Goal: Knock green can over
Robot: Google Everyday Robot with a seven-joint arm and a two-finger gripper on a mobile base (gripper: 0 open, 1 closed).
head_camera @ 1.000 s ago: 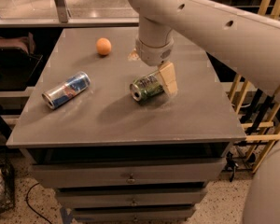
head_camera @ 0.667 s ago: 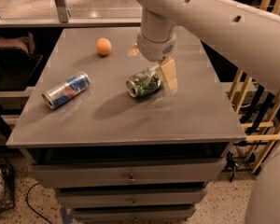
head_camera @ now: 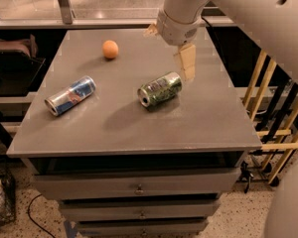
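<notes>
The green can (head_camera: 160, 89) lies on its side near the middle of the grey table (head_camera: 203, 123), its silver top pointing to the front left. My gripper (head_camera: 169, 46) hangs above and just behind the can, apart from it. It is open and empty. One tan finger (head_camera: 185, 62) points down close to the can's far end, and the other (head_camera: 150, 30) sits higher on the left.
A blue-and-silver can (head_camera: 70, 95) lies on its side at the table's left. An orange ball (head_camera: 110, 49) rests at the back left. Drawers (head_camera: 139, 187) sit below the table top. Wooden rails (head_camera: 273, 108) stand to the right.
My gripper has risen and drawn back from the green can. The can stays lying on its side in about the same place.
</notes>
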